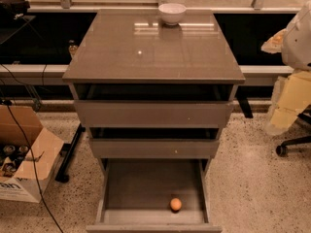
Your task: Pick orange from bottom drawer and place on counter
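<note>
Far L, abt 8 o'clock in the view: an open cardboard box (24, 152) sits on the speckled floor (252, 188), w/ dark bottle or can tops showing inside.

Centre: a grey-brown cabinet w/ three drawers. Its counter (121, 57) is a glossy surface w/ light glare. A white bowl (172, 13) stands upright at abt 12 o'clock on that surface, close to the back edge, a touch R of middle. Nothing else rests on it.

Below, the top drawer (153, 114) and middle drawer (153, 148) each show a dark gap above the front. The bottom drawer (131, 188) is pulled well out, so its flat grey floor is exposed. The orange (176, 204) lies on that floor at abt 6 o'clock, near the front wall, R of centre, apart from both side walls.

R side, abt 3 o'clock: the pale yellowish gripper. Just under it are a chair leg and wheel (286, 147) on the floor.

Gripper: in sight at the R edge, the jaws are released. The orange is untouched in the drawer, not on the counter.
</note>
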`<state>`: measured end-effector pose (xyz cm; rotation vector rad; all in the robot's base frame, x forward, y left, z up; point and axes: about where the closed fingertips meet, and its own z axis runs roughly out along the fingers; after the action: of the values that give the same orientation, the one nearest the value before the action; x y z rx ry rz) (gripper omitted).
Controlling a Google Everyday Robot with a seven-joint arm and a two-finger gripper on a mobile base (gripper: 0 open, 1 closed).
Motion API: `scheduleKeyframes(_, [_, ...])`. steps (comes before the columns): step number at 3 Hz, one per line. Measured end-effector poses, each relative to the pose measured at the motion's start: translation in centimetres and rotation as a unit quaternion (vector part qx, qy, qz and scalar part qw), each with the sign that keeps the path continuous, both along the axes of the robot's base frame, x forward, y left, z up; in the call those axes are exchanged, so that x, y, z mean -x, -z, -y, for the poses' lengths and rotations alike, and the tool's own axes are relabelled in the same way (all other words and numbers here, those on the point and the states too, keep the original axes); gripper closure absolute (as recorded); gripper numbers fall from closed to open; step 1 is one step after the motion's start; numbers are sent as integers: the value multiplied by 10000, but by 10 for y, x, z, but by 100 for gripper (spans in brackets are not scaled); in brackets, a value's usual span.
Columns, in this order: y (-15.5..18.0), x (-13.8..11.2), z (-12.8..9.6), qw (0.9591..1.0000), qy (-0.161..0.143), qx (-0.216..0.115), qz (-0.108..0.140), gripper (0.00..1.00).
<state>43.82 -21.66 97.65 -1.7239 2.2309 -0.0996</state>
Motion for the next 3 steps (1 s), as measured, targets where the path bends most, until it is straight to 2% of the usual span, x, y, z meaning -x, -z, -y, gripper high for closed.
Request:
scheduleKeyframes(1, [0, 0, 0, 10000, 0, 0, 0, 0])
scheduleKeyframes(2, [15, -3, -8, 9998, -40, -216, 32, 0])
scheduleKeyframes(3, [55, -8, -18, 9966, -120, -819, 34, 0])
